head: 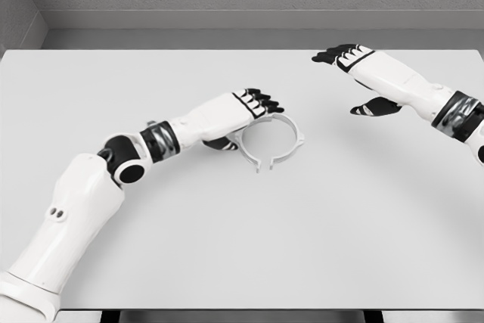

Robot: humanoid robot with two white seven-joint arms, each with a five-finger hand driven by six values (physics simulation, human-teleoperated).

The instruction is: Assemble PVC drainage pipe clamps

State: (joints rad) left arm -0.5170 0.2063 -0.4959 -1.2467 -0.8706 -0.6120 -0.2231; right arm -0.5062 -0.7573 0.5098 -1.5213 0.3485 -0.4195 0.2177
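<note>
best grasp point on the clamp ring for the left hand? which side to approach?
Probably the upper-left arc of the pipe clamp ring, from above and the left. The ring lies flat on the table, thin-walled, with its split and small tabs at the lower edge and an ear on the right. The left hand is over that upper-left rim. Pinch the band between thumb and fingers, clear of the tabs.
</note>
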